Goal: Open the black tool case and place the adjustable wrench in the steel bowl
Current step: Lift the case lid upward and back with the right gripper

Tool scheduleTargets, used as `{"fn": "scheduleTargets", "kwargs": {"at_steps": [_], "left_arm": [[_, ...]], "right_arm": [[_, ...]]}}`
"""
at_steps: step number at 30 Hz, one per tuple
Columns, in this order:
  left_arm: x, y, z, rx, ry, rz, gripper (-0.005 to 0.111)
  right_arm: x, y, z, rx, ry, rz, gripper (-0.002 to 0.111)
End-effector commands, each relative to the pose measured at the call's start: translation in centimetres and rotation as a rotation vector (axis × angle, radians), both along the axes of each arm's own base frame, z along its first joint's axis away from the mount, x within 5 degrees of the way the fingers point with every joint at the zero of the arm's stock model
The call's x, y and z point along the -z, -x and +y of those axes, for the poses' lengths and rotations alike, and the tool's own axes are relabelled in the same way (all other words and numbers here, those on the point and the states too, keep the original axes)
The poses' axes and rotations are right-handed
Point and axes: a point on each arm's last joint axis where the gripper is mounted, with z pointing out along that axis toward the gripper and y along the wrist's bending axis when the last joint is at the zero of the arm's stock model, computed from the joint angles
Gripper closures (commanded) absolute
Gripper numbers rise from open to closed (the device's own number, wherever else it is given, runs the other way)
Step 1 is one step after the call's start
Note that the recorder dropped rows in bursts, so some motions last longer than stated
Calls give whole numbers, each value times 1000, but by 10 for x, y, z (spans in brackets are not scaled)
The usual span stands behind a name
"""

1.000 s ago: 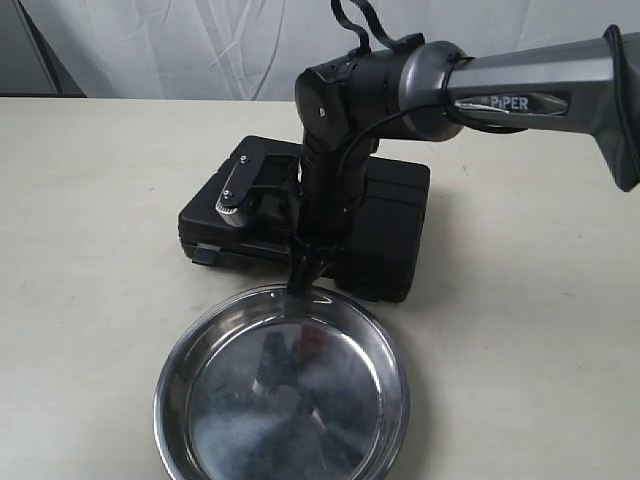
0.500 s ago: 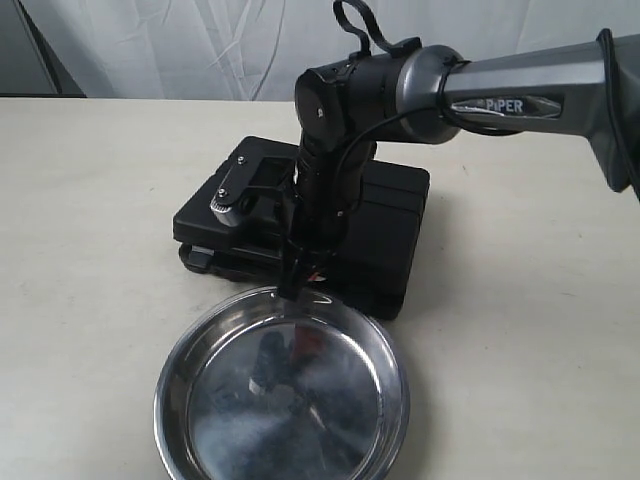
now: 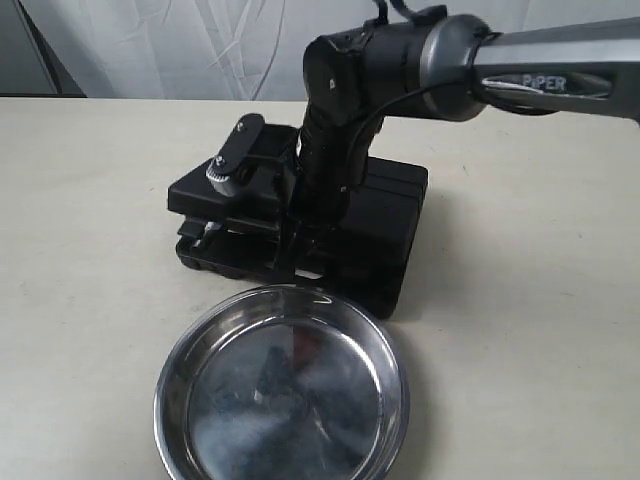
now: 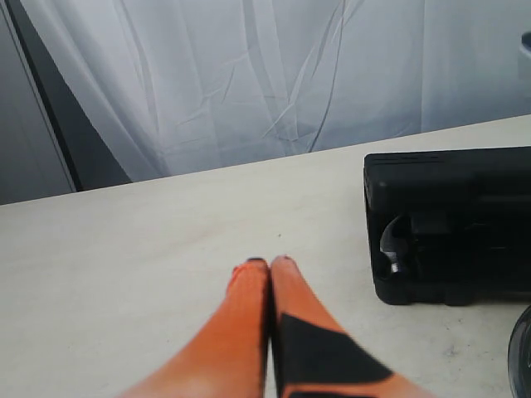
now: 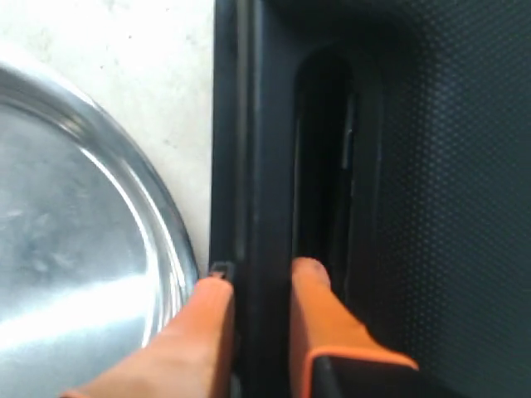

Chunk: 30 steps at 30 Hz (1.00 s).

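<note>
Behind steel bowl (image 3: 280, 400), right gripper (image 5: 261, 278) seemingly pinching black tool case (image 3: 390, 210) lid, left gripper (image 4: 267, 264) closed, empty.

Ext cam looks down; wrist cams lower (all see case (image 3: 395, 200)).

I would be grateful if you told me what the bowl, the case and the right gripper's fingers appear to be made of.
The steel bowl looks like polished metal, probably steel: mirror-bright, with blurred reflections and glints along its rim. The black tool case looks like moulded plastic, matte with a fine stippled texture. The right gripper's fingers are matte orange, plastic or rubber; the look leaves that open.
</note>
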Motion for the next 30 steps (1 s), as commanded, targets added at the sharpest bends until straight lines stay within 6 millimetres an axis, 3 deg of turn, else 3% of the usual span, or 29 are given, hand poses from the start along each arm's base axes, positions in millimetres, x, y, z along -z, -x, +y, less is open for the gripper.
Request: {"fn": "scheduleTargets", "kwargs": {"at_steps": [1, 7, 30], "left_arm": [[-1, 0, 0, 4, 2, -4, 106], [-1, 0, 0, 4, 2, -4, 106], [-1, 0, 0, 4, 2, -6, 106]], "right_arm": [[-42, -5, -6, 3, -65, -183, 109], [-67, -11, -15, 36, -46, -353, 109], [-93, -50, -40, 94, 135, -836, 109]]}}
